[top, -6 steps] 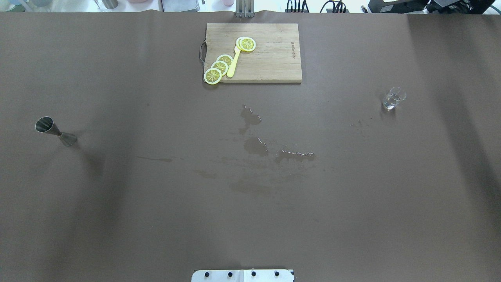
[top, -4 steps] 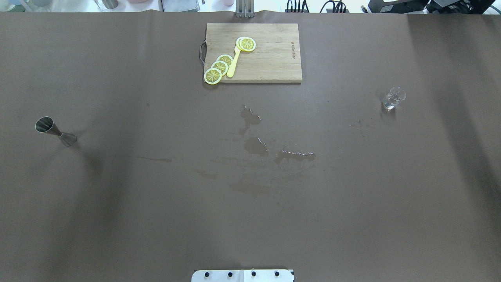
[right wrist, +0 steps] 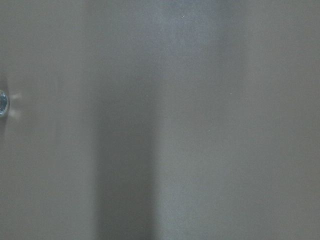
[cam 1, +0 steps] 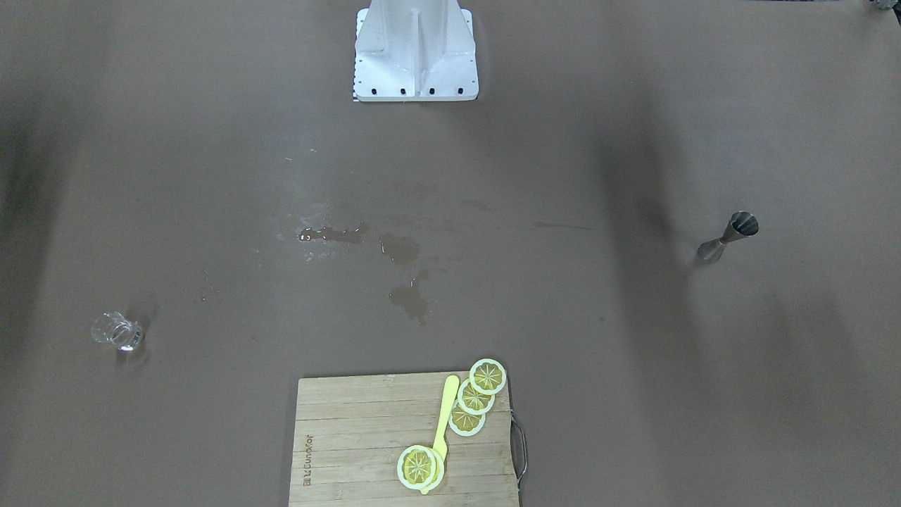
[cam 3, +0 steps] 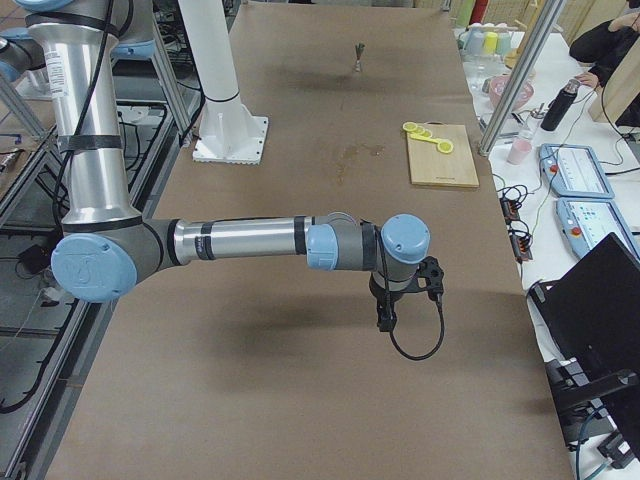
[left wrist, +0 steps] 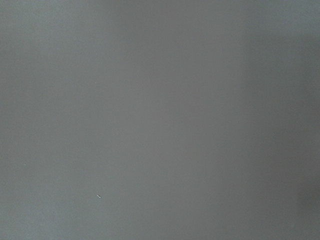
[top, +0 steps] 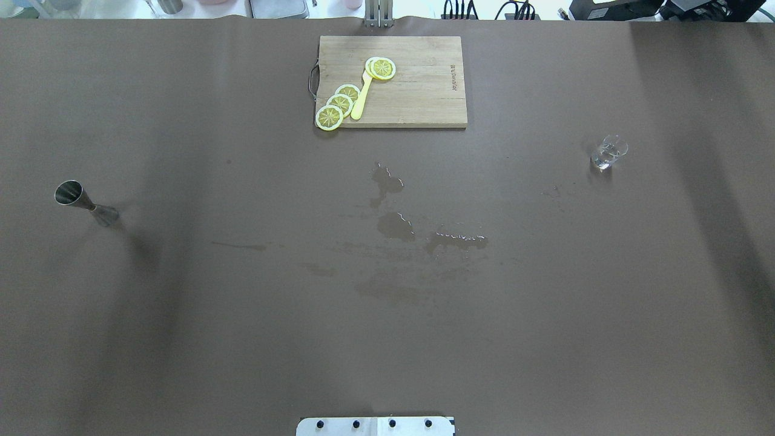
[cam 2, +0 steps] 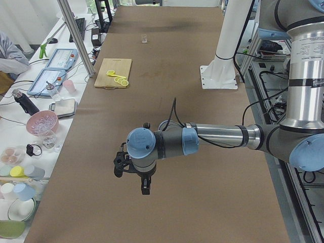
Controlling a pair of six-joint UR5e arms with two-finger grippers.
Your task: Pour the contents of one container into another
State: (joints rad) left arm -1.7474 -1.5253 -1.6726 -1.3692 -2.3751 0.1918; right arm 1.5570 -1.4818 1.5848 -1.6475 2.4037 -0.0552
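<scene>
- The left fingers [cam 2: 145, 188] hang over the bare brown tabletop [top: 242, 339] at the robot's left end. Nothing shows in them. From the side I cannot tell if they are apart or together.
- The right fingers [cam 3: 384, 320] hang the same way at the other end, with nothing in them. I cannot tell their state either.
- The glass cup [top: 608, 152] stands upright on the robot's right side, well apart from both arms. I cannot tell how much is in it.
- The steel measuring cup [top: 85, 203] stands upright on the left side with its wide mouth up, far across from the glass.
- To me the job looks not yet begun. Picking up the glass, carrying it over and tipping it are all left to do.
- Wet patches [top: 396, 227] lie in the middle of the tabletop, between the two cups.
- A cutting board [top: 424, 97] with lemon slices [top: 339, 103] sits at the far edge.
- A white side table [cam 2: 30, 147] with bowls and cups runs along one side of the room.
</scene>
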